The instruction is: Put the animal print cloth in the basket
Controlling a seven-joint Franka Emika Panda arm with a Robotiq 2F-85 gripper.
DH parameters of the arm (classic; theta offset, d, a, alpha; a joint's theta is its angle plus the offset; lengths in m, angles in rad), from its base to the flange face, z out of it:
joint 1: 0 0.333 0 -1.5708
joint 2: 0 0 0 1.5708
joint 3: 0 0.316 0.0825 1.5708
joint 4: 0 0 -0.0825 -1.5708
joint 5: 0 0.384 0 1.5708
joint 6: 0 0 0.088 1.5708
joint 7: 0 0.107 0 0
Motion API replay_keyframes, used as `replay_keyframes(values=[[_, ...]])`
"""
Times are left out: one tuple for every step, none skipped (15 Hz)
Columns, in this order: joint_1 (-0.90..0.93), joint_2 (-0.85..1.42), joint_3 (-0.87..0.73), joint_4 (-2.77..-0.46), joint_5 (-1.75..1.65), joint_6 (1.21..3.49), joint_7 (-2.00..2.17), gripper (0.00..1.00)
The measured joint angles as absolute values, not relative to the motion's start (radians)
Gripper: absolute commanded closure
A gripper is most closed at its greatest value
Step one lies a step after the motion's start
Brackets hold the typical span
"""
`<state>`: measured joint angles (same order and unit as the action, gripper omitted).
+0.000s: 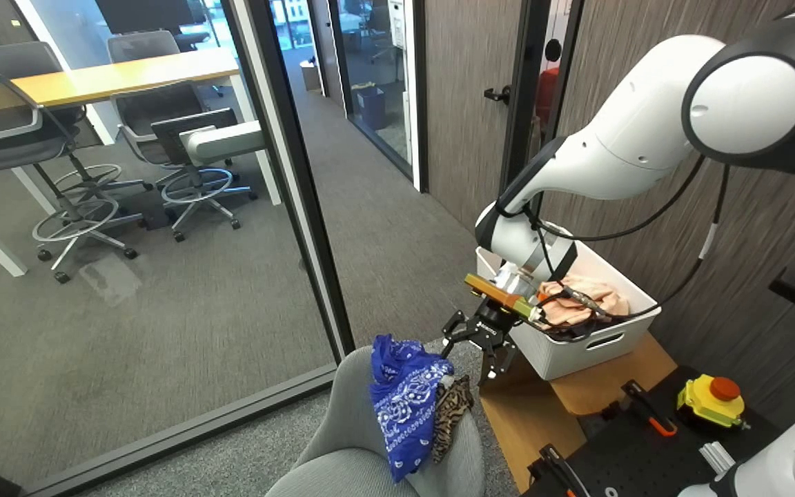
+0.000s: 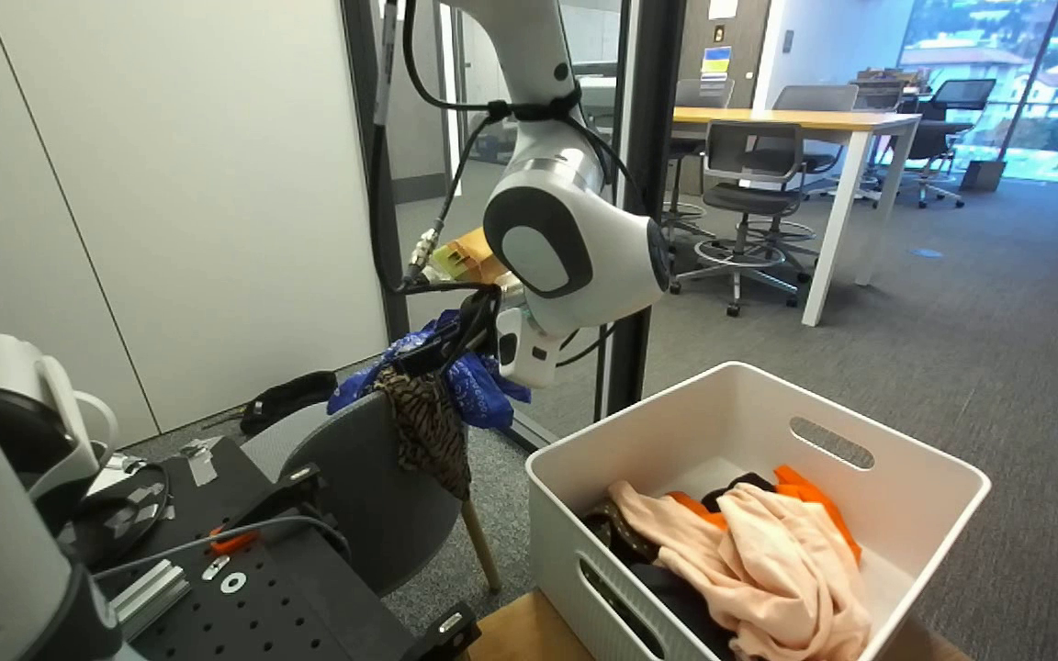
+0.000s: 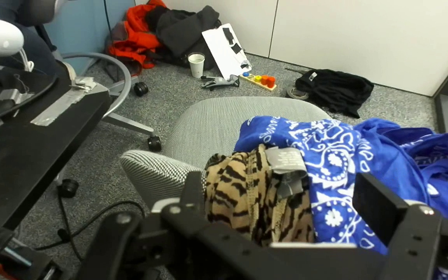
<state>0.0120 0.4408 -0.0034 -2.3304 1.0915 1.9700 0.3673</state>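
The animal print cloth point(image 1: 451, 417) hangs over the top of the grey chair's backrest, beside the blue cloth. It also shows in an exterior view point(image 2: 425, 424) and in the wrist view point(image 3: 230, 186), where a pale tag sticks up from it. My gripper point(image 1: 468, 362) is open and empty near the top of the chair back. In the wrist view the jaws point(image 3: 286, 198) stand wide apart, with the animal print cloth toward the left finger and blue cloth toward the right. The white basket point(image 2: 555, 528) stands beside the chair and shows in both exterior views point(image 1: 577, 359).
The blue patterned cloth point(image 3: 336, 159) drapes over the grey chair point(image 2: 382, 500). Peach cloth point(image 2: 768, 560) and orange cloth point(image 2: 818, 505) lie in the basket. A black work table point(image 2: 263, 597) stands near the chair. A glass wall with a dark frame point(image 1: 315, 228) is beyond the chair.
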Motion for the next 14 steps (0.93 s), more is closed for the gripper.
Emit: replay_keyframes(values=[[0.016,0.451,-0.003,-2.332,1.102,1.970,0.378,0.00],[0.021,0.460,-0.003,-2.332,1.115,1.971,0.391,0.00],[0.026,0.469,-0.003,-2.333,1.130,1.973,0.406,0.00],[0.032,0.476,-0.003,-2.334,1.140,1.976,0.424,0.00],[0.038,0.481,-0.003,-2.336,1.147,1.982,0.445,0.00],[0.044,0.485,-0.003,-2.340,1.152,1.991,0.466,0.00],[0.049,0.486,-0.004,-2.347,1.157,2.000,0.485,0.00],[0.052,0.486,-0.005,-2.354,1.163,2.009,0.502,0.00],[0.053,0.483,-0.007,-2.361,1.167,2.013,0.515,0.00],[0.053,0.480,-0.010,-2.367,1.168,2.018,0.530,0.00],[0.053,0.479,-0.013,-2.372,1.168,2.026,0.542,0.00],[0.053,0.479,-0.016,-2.378,1.168,2.037,0.554,0.00],[0.054,0.479,-0.018,-2.385,1.168,2.053,0.566,0.00],[0.054,0.479,-0.020,-2.393,1.169,2.071,0.573,0.00]])
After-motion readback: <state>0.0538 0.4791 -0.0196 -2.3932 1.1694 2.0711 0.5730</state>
